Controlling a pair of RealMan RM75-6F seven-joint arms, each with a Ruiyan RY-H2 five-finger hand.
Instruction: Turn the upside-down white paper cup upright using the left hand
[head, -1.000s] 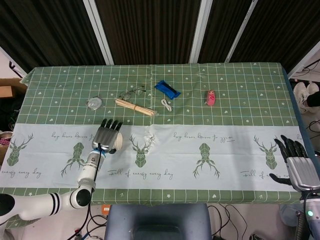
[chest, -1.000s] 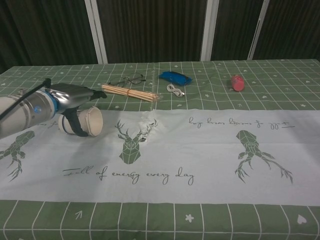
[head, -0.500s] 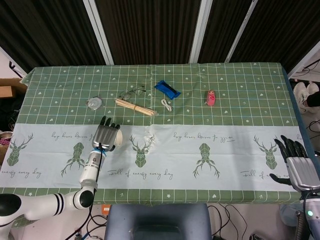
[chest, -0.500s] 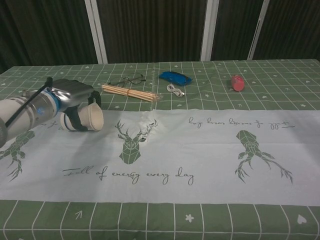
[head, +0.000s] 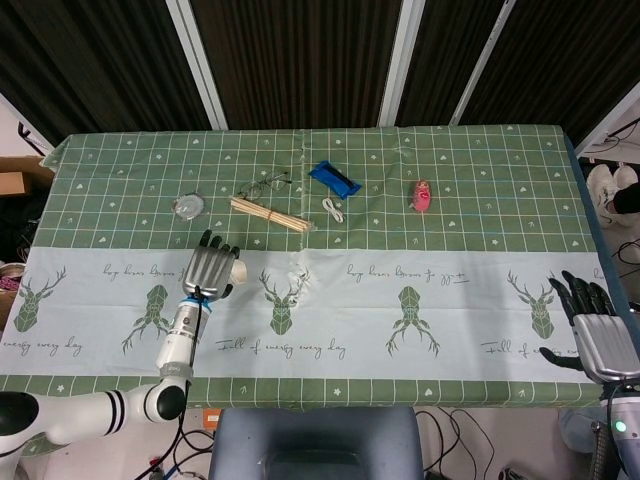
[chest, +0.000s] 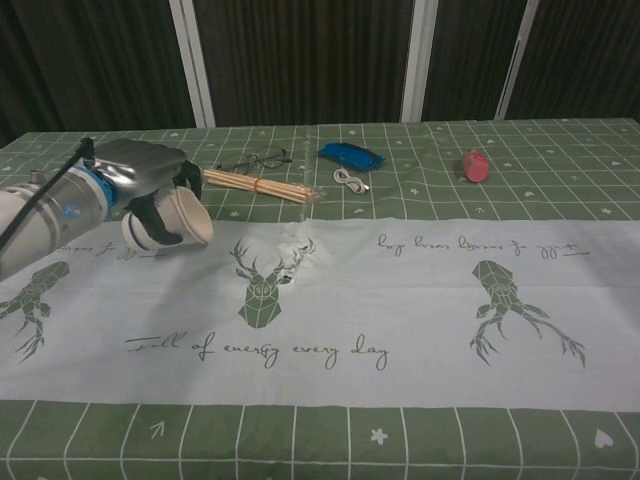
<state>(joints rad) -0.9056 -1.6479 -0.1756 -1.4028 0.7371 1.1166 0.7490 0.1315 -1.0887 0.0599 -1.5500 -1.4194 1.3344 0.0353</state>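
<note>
Since a second ago, the paper cup (chest: 172, 220) has been lifted and tilted further: its open mouth, earlier facing sideways low over the cloth, is now angled up and to the right. It is held by the left hand (chest: 143, 178), whose fingers are wrapped over the top of the cup with the thumb curled under its side. The cup sits beneath and just right of the palm, at the left side of the table (head: 470, 290), over the pale band of the tablecloth.

From the head camera, the left hand (head: 208, 270) is seen from above, and only a sliver of the cup (head: 238, 270) peeks out at its right edge. The tilt and the open mouth are shown only by the chest camera.

The right hand (head: 592, 322) is seen only from the head camera, at the table's right edge, with fingers spread and nothing in them.

Behind the cup, well apart from it, a bundle of wooden sticks (chest: 260, 186), a pair of glasses (chest: 256, 159), a blue packet (chest: 350, 155), a white cable (chest: 350, 180) and a small pink object (chest: 474, 165) are laid out. A round silver object (head: 188, 206) is visible only from the head camera.
</note>
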